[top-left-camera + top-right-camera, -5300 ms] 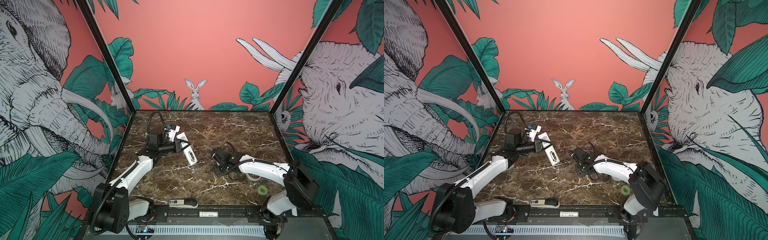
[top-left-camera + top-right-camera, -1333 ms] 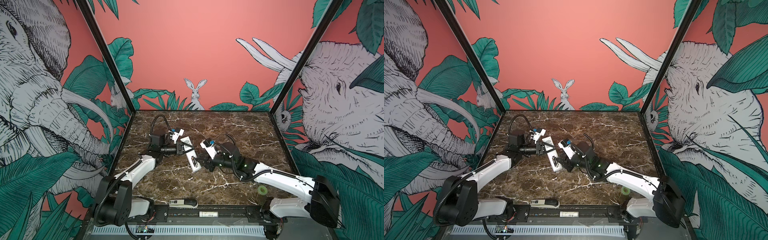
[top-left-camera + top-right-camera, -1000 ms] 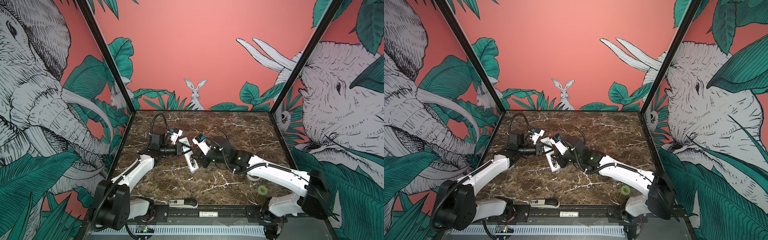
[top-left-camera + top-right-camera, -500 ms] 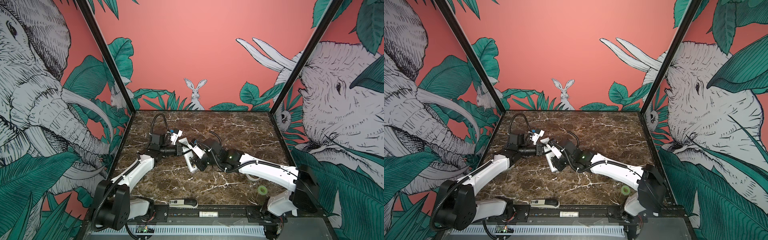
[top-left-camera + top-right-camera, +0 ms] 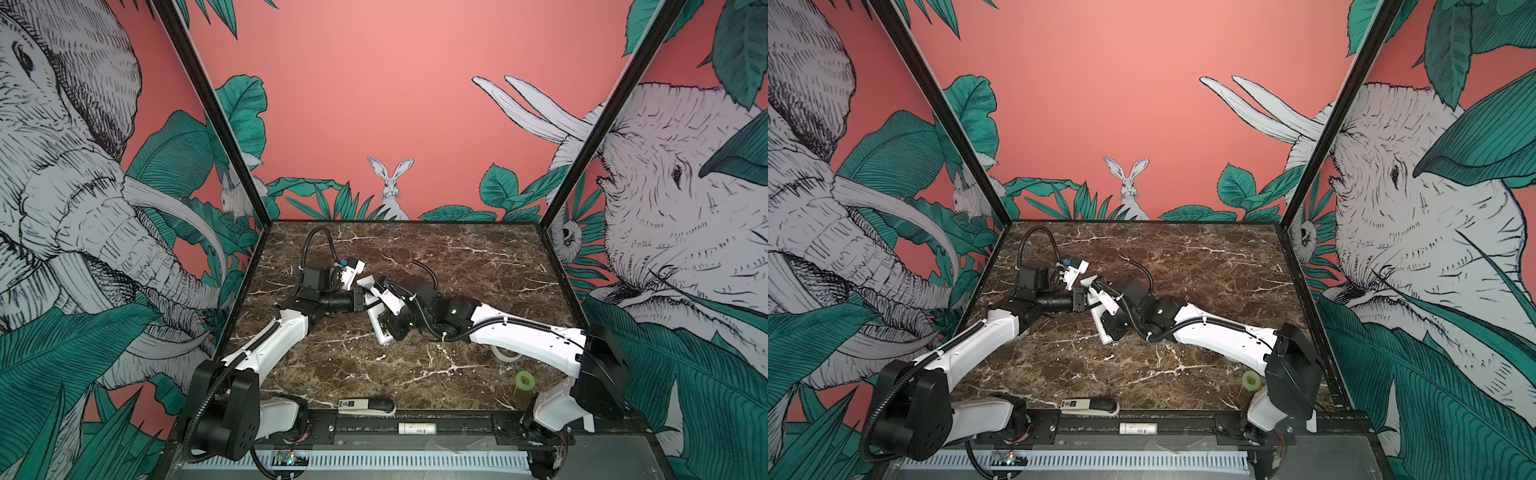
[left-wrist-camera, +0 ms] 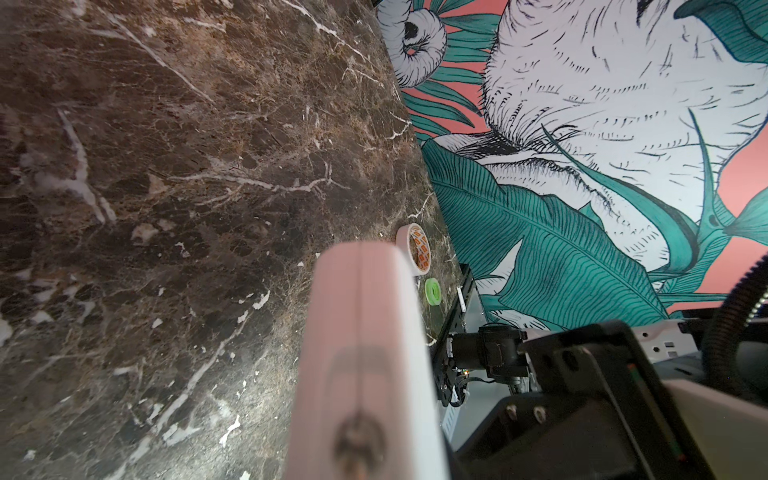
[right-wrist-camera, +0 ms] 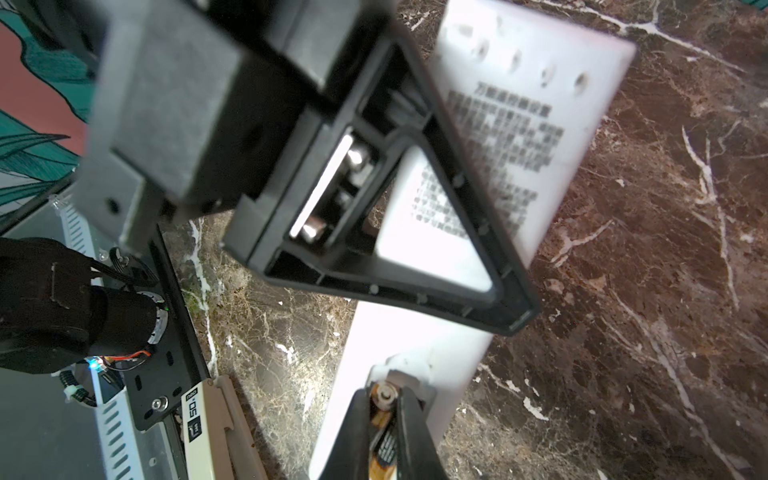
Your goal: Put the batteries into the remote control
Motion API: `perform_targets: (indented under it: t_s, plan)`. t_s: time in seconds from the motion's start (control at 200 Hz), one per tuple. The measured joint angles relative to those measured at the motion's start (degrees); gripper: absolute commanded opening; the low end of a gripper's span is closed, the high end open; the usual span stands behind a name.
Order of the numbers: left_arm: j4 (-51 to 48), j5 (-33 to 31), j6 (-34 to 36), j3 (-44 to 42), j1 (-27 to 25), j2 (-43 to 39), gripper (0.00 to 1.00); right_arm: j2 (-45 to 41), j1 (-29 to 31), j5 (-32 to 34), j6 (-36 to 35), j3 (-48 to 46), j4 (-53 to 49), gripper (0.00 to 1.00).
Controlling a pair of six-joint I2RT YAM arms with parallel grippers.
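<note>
While held, remote control (image 7: pixel 519 95) runs far-to-near — battery (image 7: pixel 382 411) nub-first

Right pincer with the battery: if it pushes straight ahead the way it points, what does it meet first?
Probably the remote control: the tip of the battery in the right pincer sits at a notch in its white back, seemingly almost touching, though depth is unclear.

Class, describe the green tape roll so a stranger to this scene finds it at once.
Start at the dark marble table and go to its front corner beside the right arm's base. Two rolls lie there. The green tape roll is nearer the front edge and bright green; the white tape roll beside it has orange print inside.
</note>
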Motion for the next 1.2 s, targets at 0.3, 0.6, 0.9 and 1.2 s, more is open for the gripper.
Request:
perform_targets:
  t_s: [0.3, 0.6, 0.9, 1.2]
  plan:
    - [0.0, -0.7, -0.4, 0.0, 0.1, 0.0, 0.00, 0.0, 0.0, 0.0, -0.1, 0.0, 0.0, 0.06]
    - [1.2, 0.2, -2.1, 0.0, 0.5, -0.6, 0.00, 0.7, 0.3, -0.1, -0.3, 0.3, 0.3, 0.06]
    - [1.0, -0.7, -2.3, -0.2, 1.6, -2.0, 0.00, 2.5, 0.8, 0.7, -1.2, 2.3, -0.1, 0.05]
    - [-0.1, -0.2, -2.1, -0.1, 3.4, -3.5, 0.00, 1.7, 1.5, 2.0, -1.0, 0.9, 2.1, 0.12]
